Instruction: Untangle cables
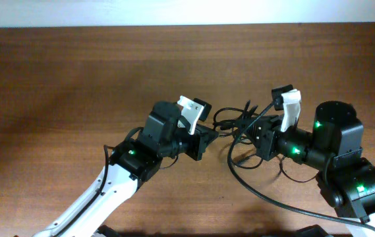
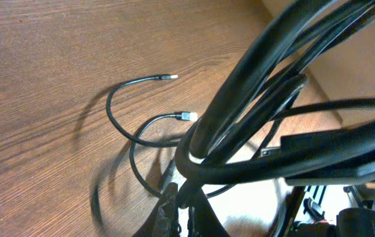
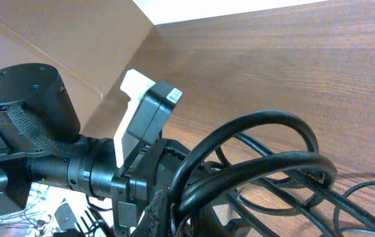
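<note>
- Our left claw (image 1: 208,136) and right claw (image 1: 252,129) were both pinched shut on the cables (image 1: 234,120).
- The cables sat bunched between them, not yet pulled apart; we saw two plugs (image 2: 187,116) hanging loose above the desk (image 1: 75,79).

soft, even light from above fills the overhead view. the table (image 1: 55,66) reads warm brown with no hard glare, only a faint darker patch left of centre. the white strip (image 1: 174,10) along the top edge is washed out. small green lamps (image 1: 317,124) glow clearly. in the left wrist view the cables (image 2: 174,116) hanging above the table are sharp and cast blurred shadows toward the lower left. the black strands (image 2: 273,59) nearest the lens are thick and out of focus, and the bottom right corner burns white. in the right wrist view the near loops (image 3: 266,117) look slightly soft, the wood grain behind them is crisper, and the top edge is blown out.
</note>
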`<state>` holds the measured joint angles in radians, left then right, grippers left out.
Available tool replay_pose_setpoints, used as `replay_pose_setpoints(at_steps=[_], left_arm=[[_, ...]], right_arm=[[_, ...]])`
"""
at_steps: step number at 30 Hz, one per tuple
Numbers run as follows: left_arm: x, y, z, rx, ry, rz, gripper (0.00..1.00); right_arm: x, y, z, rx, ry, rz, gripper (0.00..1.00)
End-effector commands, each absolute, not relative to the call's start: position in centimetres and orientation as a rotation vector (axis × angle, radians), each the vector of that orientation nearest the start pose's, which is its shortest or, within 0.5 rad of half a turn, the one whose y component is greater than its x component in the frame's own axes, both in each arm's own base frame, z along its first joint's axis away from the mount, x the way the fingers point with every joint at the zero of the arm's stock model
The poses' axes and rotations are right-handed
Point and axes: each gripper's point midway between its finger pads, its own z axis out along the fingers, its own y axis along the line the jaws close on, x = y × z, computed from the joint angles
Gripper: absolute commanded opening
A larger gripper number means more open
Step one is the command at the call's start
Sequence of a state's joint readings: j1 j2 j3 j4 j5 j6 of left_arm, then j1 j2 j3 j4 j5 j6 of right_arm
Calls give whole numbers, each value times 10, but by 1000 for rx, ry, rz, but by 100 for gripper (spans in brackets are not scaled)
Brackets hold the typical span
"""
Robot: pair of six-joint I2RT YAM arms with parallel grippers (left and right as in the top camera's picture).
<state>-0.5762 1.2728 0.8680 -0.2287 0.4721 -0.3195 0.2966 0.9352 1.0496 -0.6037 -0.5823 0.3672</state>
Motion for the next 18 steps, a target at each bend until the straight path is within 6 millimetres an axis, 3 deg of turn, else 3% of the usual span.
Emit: replay_pose_setpoints(at_steps=[1, 12, 18], left_arm=[[272, -265, 183, 586, 2262, -967, 0], [271, -264, 181, 585, 2274, -965, 0], [282, -253, 176, 516, 2293, -867, 0]], right_arm=[[249, 177, 330, -342, 2029, 1004, 4], [254, 170, 323, -297, 2060, 948, 4], [247, 172, 316, -301, 2099, 969, 4]])
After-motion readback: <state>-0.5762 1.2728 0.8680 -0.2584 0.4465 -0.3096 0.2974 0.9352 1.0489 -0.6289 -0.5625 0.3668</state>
